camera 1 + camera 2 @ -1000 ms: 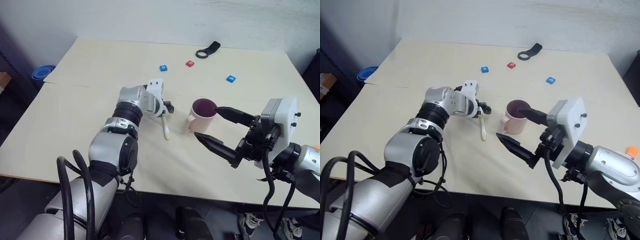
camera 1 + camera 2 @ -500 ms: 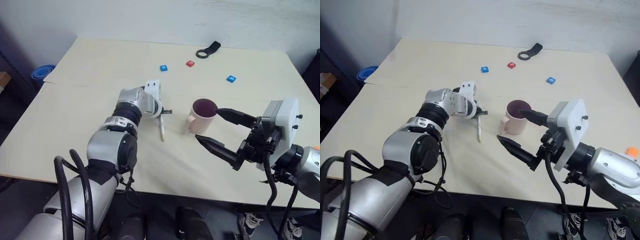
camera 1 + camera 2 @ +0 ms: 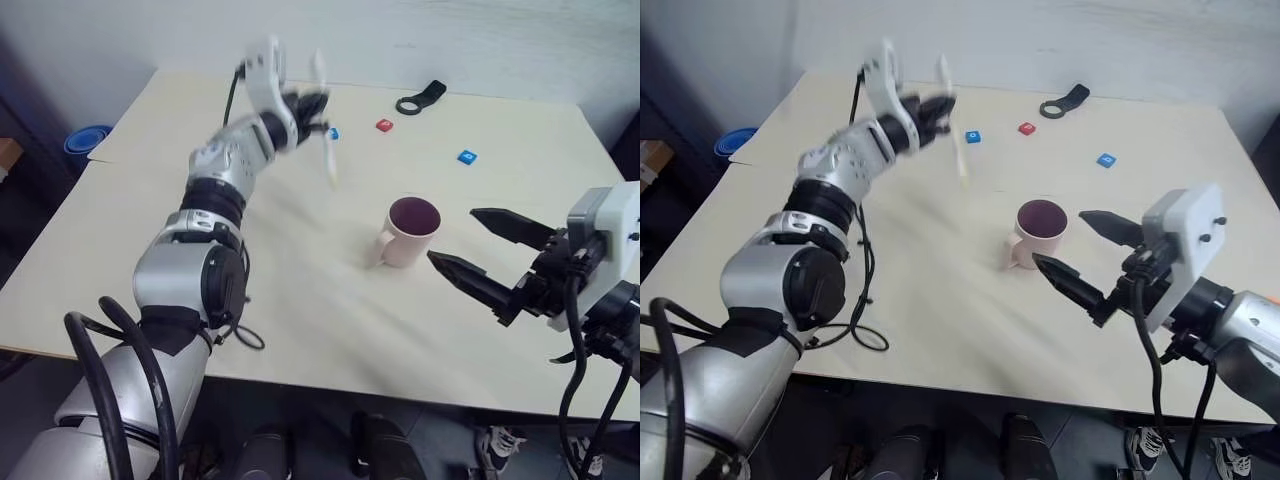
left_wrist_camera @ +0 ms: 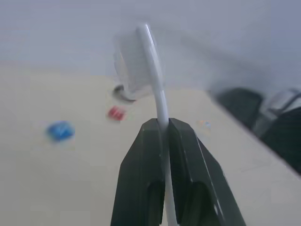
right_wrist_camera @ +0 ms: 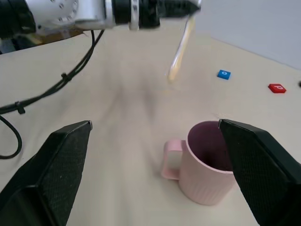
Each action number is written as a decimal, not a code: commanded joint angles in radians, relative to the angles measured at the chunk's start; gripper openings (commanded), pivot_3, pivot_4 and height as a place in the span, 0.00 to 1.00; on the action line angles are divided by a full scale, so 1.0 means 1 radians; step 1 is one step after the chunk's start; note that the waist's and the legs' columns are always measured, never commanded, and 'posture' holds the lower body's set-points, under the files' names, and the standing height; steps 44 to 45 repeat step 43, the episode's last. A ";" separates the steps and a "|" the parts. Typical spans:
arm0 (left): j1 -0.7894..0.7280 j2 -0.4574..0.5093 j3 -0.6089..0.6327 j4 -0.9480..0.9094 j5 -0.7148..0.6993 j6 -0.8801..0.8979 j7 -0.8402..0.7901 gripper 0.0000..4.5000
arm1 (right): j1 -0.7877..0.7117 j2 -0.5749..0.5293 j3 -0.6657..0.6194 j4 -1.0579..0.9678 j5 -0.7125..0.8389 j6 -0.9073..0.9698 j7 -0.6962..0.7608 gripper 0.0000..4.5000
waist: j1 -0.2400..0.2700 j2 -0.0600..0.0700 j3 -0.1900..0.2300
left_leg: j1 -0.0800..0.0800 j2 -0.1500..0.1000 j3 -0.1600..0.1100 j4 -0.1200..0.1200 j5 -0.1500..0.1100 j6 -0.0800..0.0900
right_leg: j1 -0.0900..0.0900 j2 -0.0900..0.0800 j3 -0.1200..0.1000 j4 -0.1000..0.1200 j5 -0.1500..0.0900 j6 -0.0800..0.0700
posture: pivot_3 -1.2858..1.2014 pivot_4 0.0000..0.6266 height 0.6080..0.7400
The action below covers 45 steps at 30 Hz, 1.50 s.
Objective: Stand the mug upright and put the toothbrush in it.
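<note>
The pale pink ribbed mug [image 3: 405, 232] stands upright near the middle of the table, handle toward the robot's left, dark inside facing up. The slim white toothbrush [image 3: 326, 150] hangs in the air above the table beyond the mug, with my left gripper [image 3: 315, 105] shut on it. In the left wrist view the toothbrush [image 4: 155, 80] rises from between the closed fingers, bristle head at the far end. My right gripper [image 3: 452, 238] is open just right of the mug, both fingers clear of the mug and touching nothing.
Small blue tiles [image 3: 466, 157] and a red tile [image 3: 384, 125] lie on the far part of the table, with a black ring-ended tool [image 3: 418, 99] near the back edge. A blue bowl [image 3: 85, 143] sits off the table's left side.
My left gripper closed on the toothbrush and lifted it off the table, up and toward the far side. The right gripper drew back slightly to the right of the mug.
</note>
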 commanded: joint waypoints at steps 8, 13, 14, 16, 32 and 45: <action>0.055 -0.170 -0.163 -0.203 0.000 -0.127 -0.329 0.00 | 0.046 -0.006 -0.097 -0.013 0.033 -0.021 -0.093 1.00 | 0.004 0.000 0.000 | 0.000 -0.005 -0.002 0.001 0.000 0.002 | 0.002 0.001 0.000 -0.002 0.001 0.001 | 0.52 0.24 1.00; 0.098 -0.219 -0.251 -0.179 0.072 -0.232 -0.313 0.00 | 0.068 0.004 -0.117 -0.029 0.052 -0.037 -0.142 1.00 | -0.003 0.000 0.000 | 0.001 -0.004 -0.004 0.001 -0.001 0.003 | 0.002 0.001 0.003 -0.003 0.001 0.002 | 0.52 0.24 1.00; 0.104 -0.225 -0.258 -0.174 0.081 -0.255 -0.305 0.00 | 0.071 0.004 -0.118 -0.031 0.055 -0.039 -0.148 1.00 | -0.004 0.000 0.000 | 0.001 -0.003 -0.004 0.001 -0.001 0.004 | 0.002 0.001 0.004 -0.003 0.001 0.002 | 0.52 0.24 1.00; 0.115 -0.233 -0.270 -0.159 0.099 -0.298 -0.280 0.07 | 0.076 0.005 -0.116 -0.036 0.059 -0.044 -0.160 1.00 | -0.006 0.000 0.000 | 0.001 0.000 -0.004 0.002 -0.001 0.004 | 0.002 0.001 0.004 -0.004 0.001 0.002 | 0.52 0.24 1.00; 0.273 0.192 -0.290 -0.409 0.047 -0.036 -0.630 0.99 | 0.043 -0.073 -0.029 0.181 -0.129 -0.048 0.096 1.00 | -0.039 0.000 0.000 | 0.002 0.001 -0.002 0.002 -0.001 0.005 | 0.001 0.001 0.006 0.002 0.001 0.002 | 0.52 0.24 1.00; 0.589 0.740 -0.325 -0.773 0.039 -0.061 -1.013 0.99 | 0.120 -0.293 -0.066 0.515 -0.341 -0.034 0.801 1.00 | -0.019 0.001 0.000 | 0.002 0.002 -0.004 0.009 -0.005 0.010 | 0.004 0.001 0.004 0.002 0.001 0.000 | 0.52 0.24 1.00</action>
